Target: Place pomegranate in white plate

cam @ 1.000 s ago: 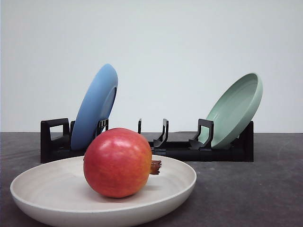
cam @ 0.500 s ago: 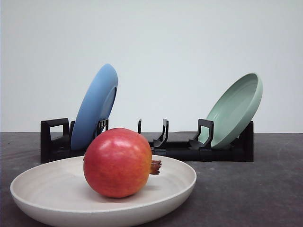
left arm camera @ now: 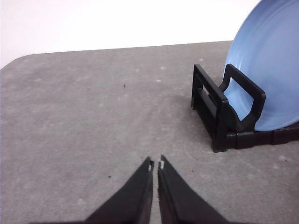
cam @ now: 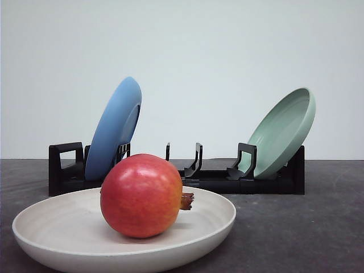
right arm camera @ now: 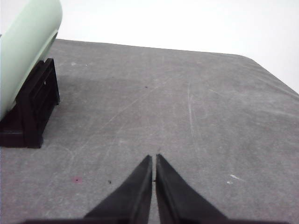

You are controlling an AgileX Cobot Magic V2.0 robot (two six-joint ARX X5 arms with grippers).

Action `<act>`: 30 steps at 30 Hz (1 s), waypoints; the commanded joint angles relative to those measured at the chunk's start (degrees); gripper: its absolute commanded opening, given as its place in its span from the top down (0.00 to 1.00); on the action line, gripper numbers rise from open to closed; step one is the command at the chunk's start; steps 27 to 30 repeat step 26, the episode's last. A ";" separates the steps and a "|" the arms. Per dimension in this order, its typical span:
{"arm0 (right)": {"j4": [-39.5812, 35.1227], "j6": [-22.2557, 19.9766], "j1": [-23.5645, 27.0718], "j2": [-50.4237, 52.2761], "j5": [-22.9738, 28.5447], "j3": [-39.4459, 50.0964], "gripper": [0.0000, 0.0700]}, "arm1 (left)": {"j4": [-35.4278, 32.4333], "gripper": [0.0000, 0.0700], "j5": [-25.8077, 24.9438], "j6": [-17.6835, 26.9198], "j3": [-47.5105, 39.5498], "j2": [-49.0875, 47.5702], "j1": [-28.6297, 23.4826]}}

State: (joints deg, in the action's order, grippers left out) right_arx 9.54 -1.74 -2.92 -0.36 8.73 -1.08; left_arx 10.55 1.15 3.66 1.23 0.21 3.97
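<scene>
The pomegranate (cam: 142, 195), red with a yellow-orange blush, lies inside the white plate (cam: 216, 219) near the front of the table, its brown crown stub pointing right. No gripper touches it. My left gripper (left arm camera: 155, 164) hovers over bare grey table beside the rack's end, its black fingers shut together with nothing between them. My right gripper (right arm camera: 153, 160) is likewise shut and empty above bare table, off the rack's other end.
Behind the white plate stands a black dish rack (cam: 213, 181). A blue plate (cam: 114, 128) leans in its left end and a pale green plate (cam: 282, 132) in its right end. The grey table (cam: 307, 227) stretches to the right.
</scene>
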 commanded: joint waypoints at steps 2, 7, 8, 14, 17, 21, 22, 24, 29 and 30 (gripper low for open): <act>-0.48 -0.17 0.07 0.15 -0.09 0.44 0.99 | 0.15 1.00 0.02 0.79 -0.55 -0.04 -0.04; -0.50 -0.17 0.07 0.15 -0.09 0.44 0.99 | 0.15 1.00 0.02 0.79 -0.55 -0.04 -0.04; -0.50 -0.17 0.07 0.15 -0.09 0.44 0.99 | 0.15 1.00 0.02 0.79 -0.55 -0.04 -0.04; -0.50 -0.18 0.07 0.15 -0.09 0.44 0.99 | 0.15 1.00 0.02 0.79 -0.55 -0.04 -0.04; -0.50 -0.17 0.07 0.15 -0.09 0.44 0.99 | 0.15 1.00 0.02 0.79 -0.55 -0.04 -0.04; -0.50 -0.19 0.07 0.15 -0.09 0.44 0.99 | 0.15 1.00 0.02 0.79 -0.55 -0.04 -0.04; -0.50 -0.20 0.07 0.15 -0.09 0.44 0.99 | 0.15 1.00 0.02 0.79 -0.57 -0.04 -0.04; -0.50 -0.19 0.07 0.15 -0.09 0.44 0.99 | 0.15 1.00 0.02 0.79 -0.55 -0.04 -0.04; -0.50 -0.18 0.07 0.15 -0.09 0.44 0.99 | 0.15 1.00 0.02 0.79 -0.55 -0.04 -0.04; -0.50 -0.18 0.07 0.15 -0.09 0.44 0.99 | 0.15 1.00 0.02 0.79 -0.55 -0.04 -0.04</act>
